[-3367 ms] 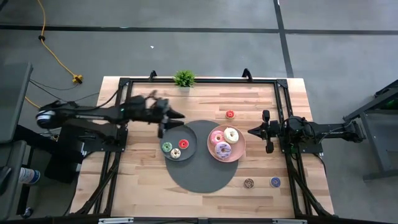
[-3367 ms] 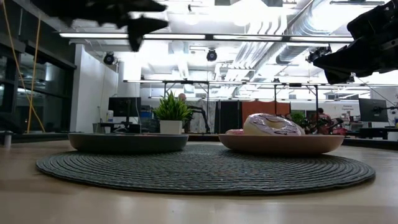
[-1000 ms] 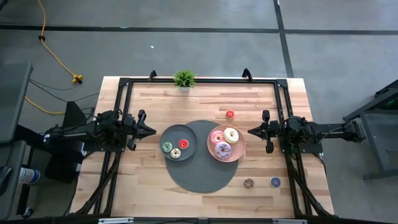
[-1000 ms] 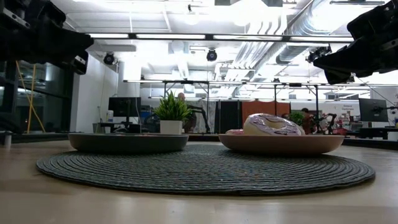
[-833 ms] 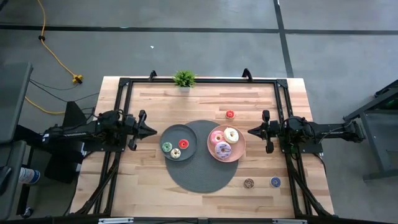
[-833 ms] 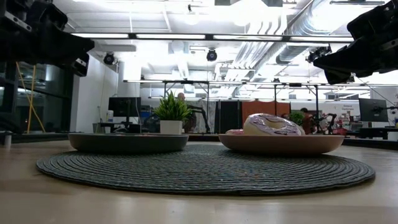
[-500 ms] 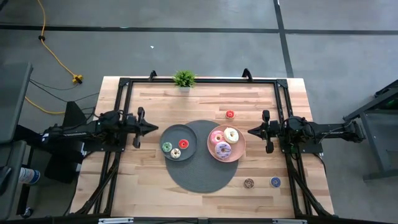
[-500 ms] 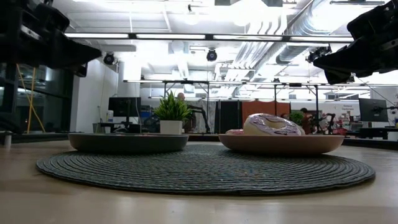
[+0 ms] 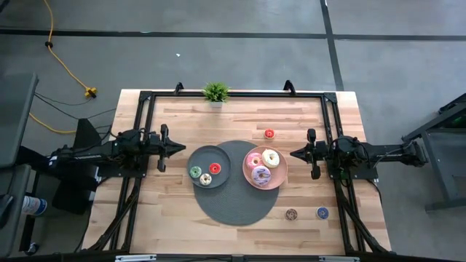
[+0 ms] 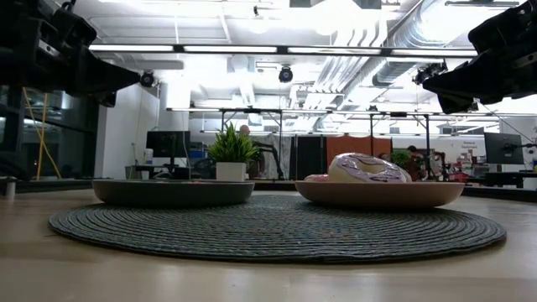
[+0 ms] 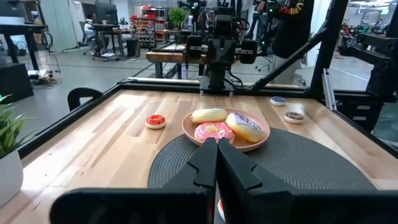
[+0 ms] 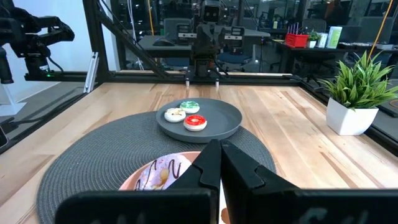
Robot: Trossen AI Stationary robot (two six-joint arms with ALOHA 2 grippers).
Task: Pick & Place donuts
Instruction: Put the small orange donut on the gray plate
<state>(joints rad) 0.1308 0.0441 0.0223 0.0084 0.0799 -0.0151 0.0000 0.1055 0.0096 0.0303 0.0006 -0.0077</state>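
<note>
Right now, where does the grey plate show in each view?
High view: grey plate left of centre, on the round mat.
Low view: left, on the mat.
Left wrist view: not visible, hidden behind the claw.
Right wrist view: centre.
Shared landmark: the round mat.

no legible txt, no labels, no nos. anywhere

Wooden table (image 9: 175,211) carries a round woven mat (image 9: 237,207), a potted plant (image 9: 215,92), and three tiny donuts: red (image 9: 269,134), brown (image 9: 291,214), blue (image 9: 322,212)
</note>
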